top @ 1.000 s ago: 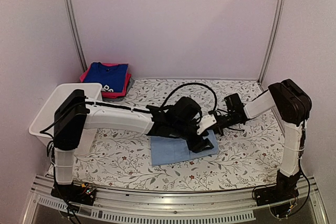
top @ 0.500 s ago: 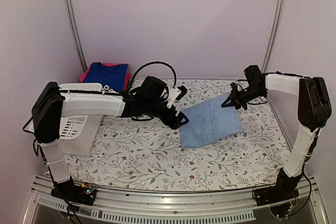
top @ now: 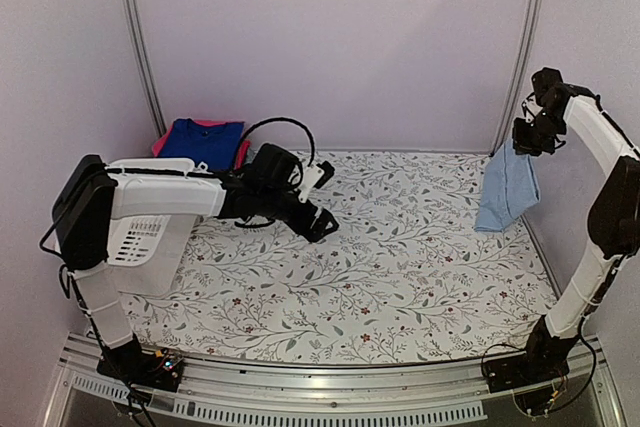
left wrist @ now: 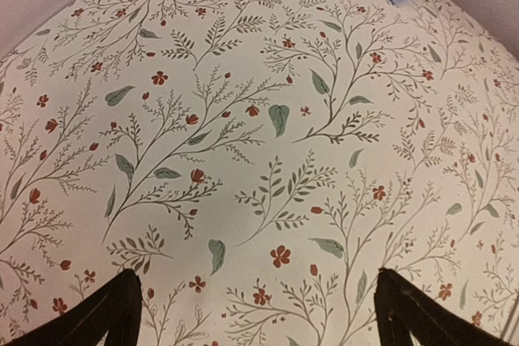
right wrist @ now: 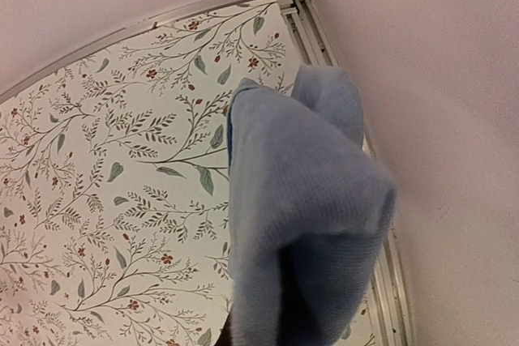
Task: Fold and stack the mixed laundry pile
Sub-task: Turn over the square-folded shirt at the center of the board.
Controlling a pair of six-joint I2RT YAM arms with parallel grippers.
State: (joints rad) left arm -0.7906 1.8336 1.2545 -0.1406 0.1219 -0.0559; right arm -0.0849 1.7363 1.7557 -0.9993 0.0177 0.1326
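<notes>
Lift-and-spread stage of the fold, judging by the layout. Up at two o'clock of the overhead view, pinched shut in the right gripper (top: 527,135): the pale-blue shirt (top: 506,192), hanging bunched in loose folds, hem either clear of the table (top: 400,287) or barely brushing it, hard to tell which. From the right wrist, only draped cloth, with the jaws hidden behind it.

Left of centre, toward ten o'clock, hovering low over bare floral cloth: the left gripper (top: 322,226), spread fully wide, fingers (left wrist: 109,313) gripping nothing.

At ten o'clock, in the back corner, already folded and stacked: the blue item with white print (top: 205,137) on top of the pink-red one (top: 243,155). Just beside that stack, at nine o'clock, the white basket (top: 135,247).

Next, probably: lower the shirt flat at the middle, catch a free corner with the left gripper, pull it smooth before any fold. Calls for a clean pinch on a single layer, given edges buried in the bunched cloth.
</notes>
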